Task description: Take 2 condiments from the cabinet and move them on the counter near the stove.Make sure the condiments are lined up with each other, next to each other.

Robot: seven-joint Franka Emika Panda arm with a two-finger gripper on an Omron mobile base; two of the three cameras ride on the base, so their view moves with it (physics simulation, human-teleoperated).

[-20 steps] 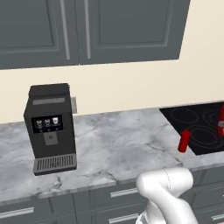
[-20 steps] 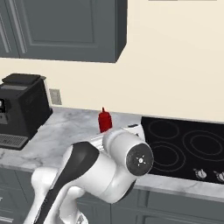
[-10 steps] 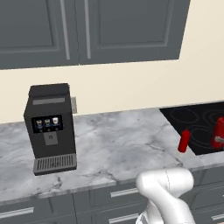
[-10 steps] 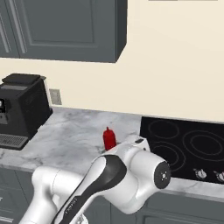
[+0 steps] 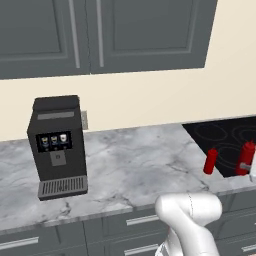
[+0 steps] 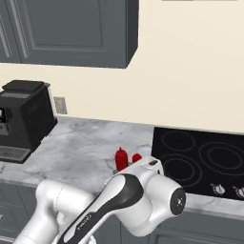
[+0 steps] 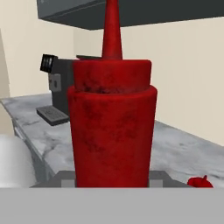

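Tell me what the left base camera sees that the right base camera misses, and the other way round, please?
Left base view: the coffee machine front on, with its lit buttons, and a clear gap between one red bottle and the second red bottle. Right base view: silver knobs along the stove front, and more of its burner rings. Shared: coffee machine, marble counter, stove, bottles, white arm.

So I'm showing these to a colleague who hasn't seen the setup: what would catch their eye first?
Probably the red squeeze bottle looming upright in the hand view, gripped in the hand. Next, a second red bottle standing on the marble counter beside the black stove, and the black coffee machine at the counter's left.
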